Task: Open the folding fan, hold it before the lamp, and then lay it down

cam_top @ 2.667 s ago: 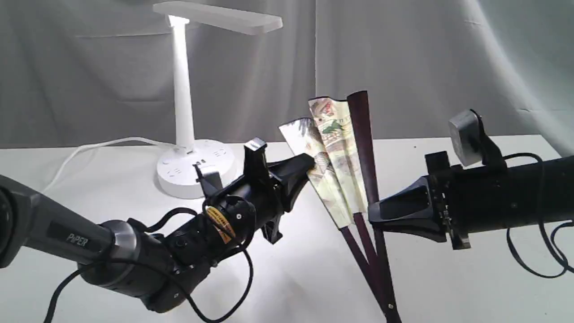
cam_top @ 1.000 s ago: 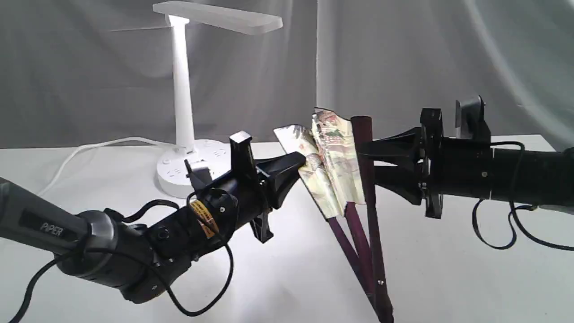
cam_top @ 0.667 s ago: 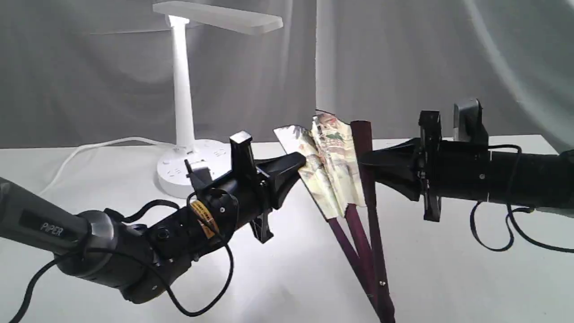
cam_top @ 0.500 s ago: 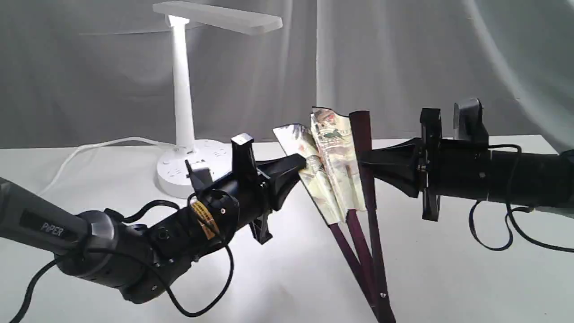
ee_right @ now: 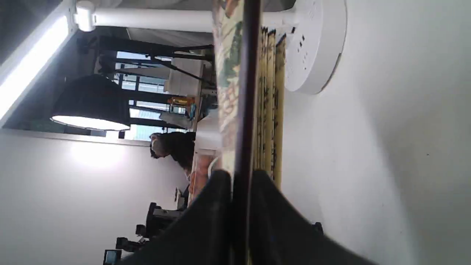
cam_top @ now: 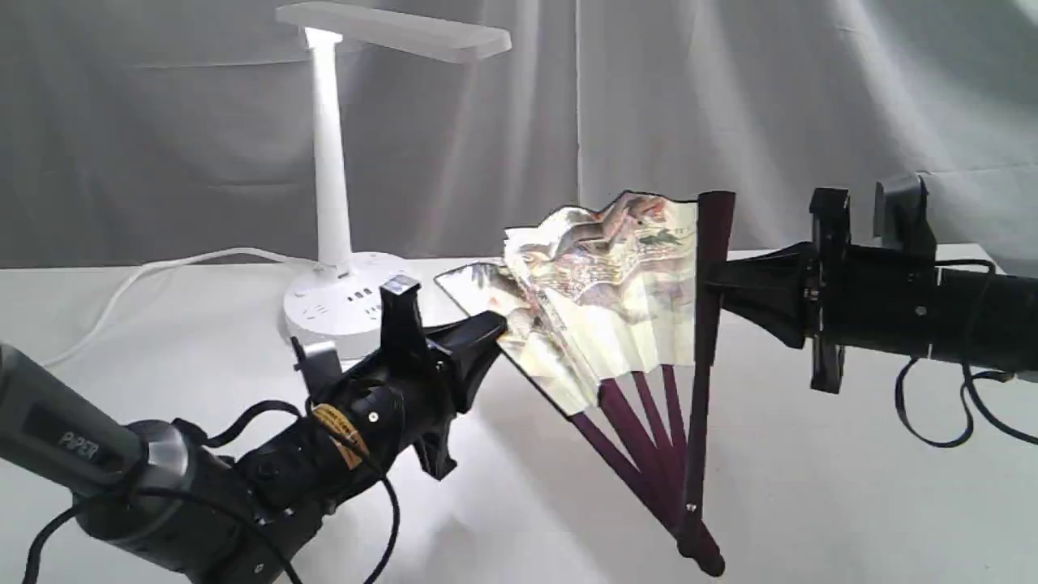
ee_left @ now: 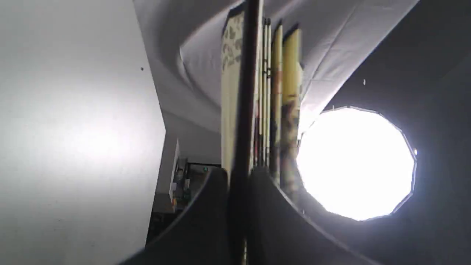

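Exterior view: the fan is partly open, and two arms hold it up over the white counter. The left claw is pinched tight on the fan's left outer stick, which leans toward the lamp. The right claw is pinched tight on the right outer stick, which stands almost straight up. Between the two sticks the painted paper is spread in folds, and dark ribs show below it. The ribs come together at the bottom, low near the counter. I cannot tell if that tip touches it. The lamp stands behind the fan and to its left, with its round foot on the counter and its flat head high up. Its light is on. A white cord runs from the lamp's foot across the counter. A gray curtain hangs behind everything. In the left wrist view the claw's black fingers press a dark stick from both sides.
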Controlling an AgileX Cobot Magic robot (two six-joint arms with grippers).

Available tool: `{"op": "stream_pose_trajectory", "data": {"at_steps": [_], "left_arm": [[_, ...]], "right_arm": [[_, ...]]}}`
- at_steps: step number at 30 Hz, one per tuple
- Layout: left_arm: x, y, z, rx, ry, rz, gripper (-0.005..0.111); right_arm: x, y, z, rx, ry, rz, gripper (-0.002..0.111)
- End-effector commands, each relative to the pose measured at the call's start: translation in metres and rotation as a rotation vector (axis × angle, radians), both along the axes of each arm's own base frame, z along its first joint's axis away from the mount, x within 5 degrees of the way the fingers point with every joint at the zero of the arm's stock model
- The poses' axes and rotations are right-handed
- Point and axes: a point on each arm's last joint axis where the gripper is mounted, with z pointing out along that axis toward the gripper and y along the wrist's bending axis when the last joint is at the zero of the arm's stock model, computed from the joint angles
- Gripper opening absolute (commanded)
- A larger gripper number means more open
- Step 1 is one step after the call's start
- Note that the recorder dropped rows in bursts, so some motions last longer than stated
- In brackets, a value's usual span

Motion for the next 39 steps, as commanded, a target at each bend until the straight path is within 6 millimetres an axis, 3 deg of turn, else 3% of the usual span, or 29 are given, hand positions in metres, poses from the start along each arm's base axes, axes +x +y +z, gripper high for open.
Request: {"op": "stream_pose_trajectory", "data": {"at_steps": [1, 7, 14, 29, 34, 39], "left_arm": [[-0.003, 0.010, 0.002, -0.029, 0.017, 0.070, 0.000], [-0.005, 0.016, -0.002, -0.012, 0.026, 0.125, 0.000], [-0.010, 0.018, 0.008, -0.017, 0.013, 0.271, 0.000], [-0.053, -0.015, 0.018, -0.067, 0.085, 0.601, 0.000], [-0.070, -0.025, 0.014, -0.065, 0.122, 0.670, 0.000], [-0.071, -0.025, 0.014, -0.056, 0.123, 0.678, 0.000]], "right_arm": [[0.001, -0.016, 0.001, -0.016, -0.025, -0.032, 0.000], [0.002, -0.039, 0.001, -0.014, -0.020, -0.093, 0.000], [0.000, -0.070, 0.001, -0.015, -0.020, -0.172, 0.000], [-0.008, -0.118, 0.001, -0.016, -0.019, -0.300, 0.000], [-0.011, -0.129, 0.001, -0.016, -0.019, -0.327, 0.000], [-0.011, -0.131, 0.001, -0.013, -0.014, -0.335, 0.000]]}}
